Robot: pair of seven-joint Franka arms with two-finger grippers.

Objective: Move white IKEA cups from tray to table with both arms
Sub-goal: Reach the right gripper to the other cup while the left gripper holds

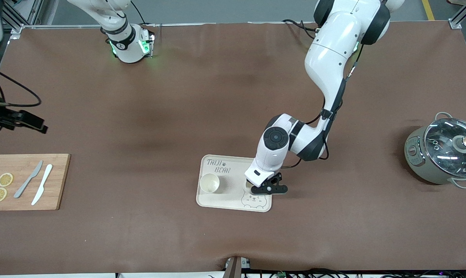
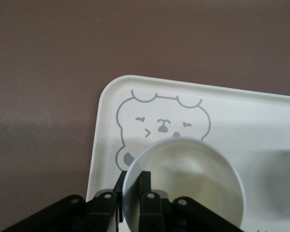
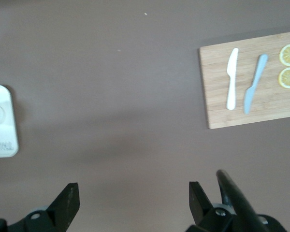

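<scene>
White IKEA cup (image 2: 183,186) seemingly in left gripper (image 2: 131,200)

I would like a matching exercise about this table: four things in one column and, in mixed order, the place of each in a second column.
Things
1. lemon slices
2. free white cup
3. grey pot
4. second white cup

Places
A. between the left gripper's fingers, over the bear drawing
B. standing on the bear tray, under the "TAJJI BEAR" lettering
C. at the left arm's end of the table
D. on the wooden cutting board beside two knives

Pairs: 1-D, 2-B, 3-C, 4-A
</scene>
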